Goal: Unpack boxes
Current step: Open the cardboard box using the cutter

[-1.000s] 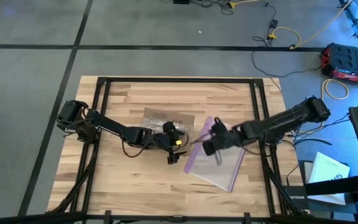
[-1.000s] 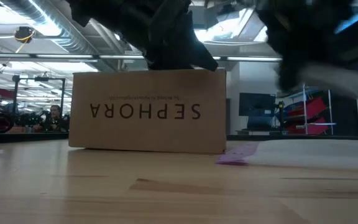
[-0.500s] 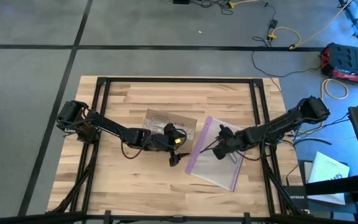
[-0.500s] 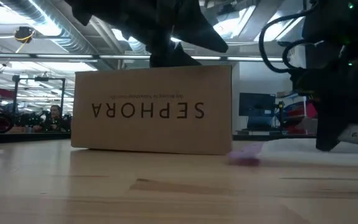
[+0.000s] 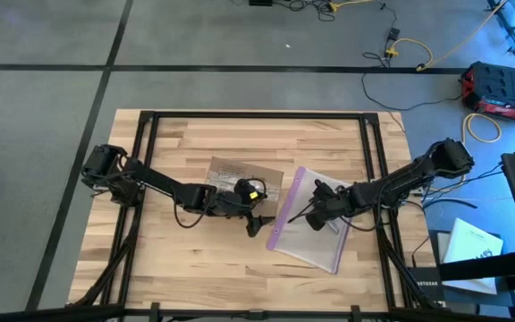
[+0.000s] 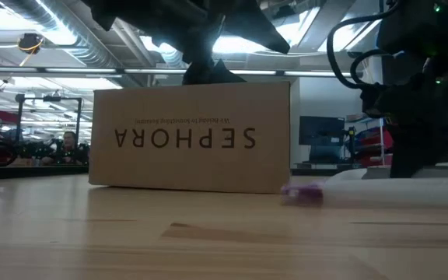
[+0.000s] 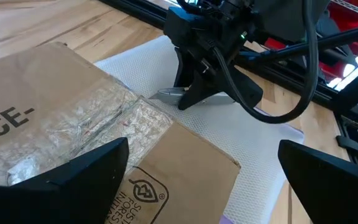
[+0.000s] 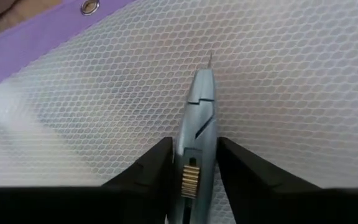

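Right wrist view: right gripper point(image 8: 193, 163) fingers flank grey knife tool point(image 8: 197, 118) on mesh bag point(image 8: 291, 93), grip uncertain | box point(image 5: 240, 174) mid-table, taped, left gripper point(image 5: 256, 224) spread beside it | step: tool set-down | next: open flaps

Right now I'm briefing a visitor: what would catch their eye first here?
The brown SEPHORA box at mid-table, its lettering upside down in the low view, with the open left claw at its right end. Beside it, the right claw straddles a grey knife on the purple-edged mesh bag.
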Robot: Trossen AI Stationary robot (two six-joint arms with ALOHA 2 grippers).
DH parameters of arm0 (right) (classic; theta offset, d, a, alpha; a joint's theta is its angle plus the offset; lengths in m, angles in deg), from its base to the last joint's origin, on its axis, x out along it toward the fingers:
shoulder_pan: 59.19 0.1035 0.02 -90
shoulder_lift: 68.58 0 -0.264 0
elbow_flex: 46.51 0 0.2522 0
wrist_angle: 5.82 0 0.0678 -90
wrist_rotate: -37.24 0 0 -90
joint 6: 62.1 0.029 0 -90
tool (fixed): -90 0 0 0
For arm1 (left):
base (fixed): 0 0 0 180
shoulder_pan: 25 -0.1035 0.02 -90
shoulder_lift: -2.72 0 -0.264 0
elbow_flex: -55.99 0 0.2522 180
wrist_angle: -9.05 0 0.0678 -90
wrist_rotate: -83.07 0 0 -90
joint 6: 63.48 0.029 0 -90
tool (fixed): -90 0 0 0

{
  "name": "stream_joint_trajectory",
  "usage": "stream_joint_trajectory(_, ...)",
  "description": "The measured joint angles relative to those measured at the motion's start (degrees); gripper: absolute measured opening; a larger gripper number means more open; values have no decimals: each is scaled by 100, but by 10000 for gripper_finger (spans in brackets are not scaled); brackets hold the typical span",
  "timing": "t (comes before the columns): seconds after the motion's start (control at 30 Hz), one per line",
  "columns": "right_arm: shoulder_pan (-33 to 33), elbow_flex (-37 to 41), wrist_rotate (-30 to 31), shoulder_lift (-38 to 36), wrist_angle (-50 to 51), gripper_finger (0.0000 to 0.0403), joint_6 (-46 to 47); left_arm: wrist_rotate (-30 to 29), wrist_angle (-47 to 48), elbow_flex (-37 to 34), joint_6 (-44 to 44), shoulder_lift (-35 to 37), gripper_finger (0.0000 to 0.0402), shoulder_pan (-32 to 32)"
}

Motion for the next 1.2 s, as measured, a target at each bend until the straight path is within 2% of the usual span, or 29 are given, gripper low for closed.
stream_joint_trajectory(0.3,359,0,-35,2,234,100,91,-2,13,2,-34,4,400,-2)
stream_joint_trajectory(0.7,1227,15,454,4,422,101,1202,-5,20,4,-55,4,400,-2)
stream_joint_trajectory(1.2,1311,28,1034,58,397,101,986,-4,22,4,-57,6,400,-4)
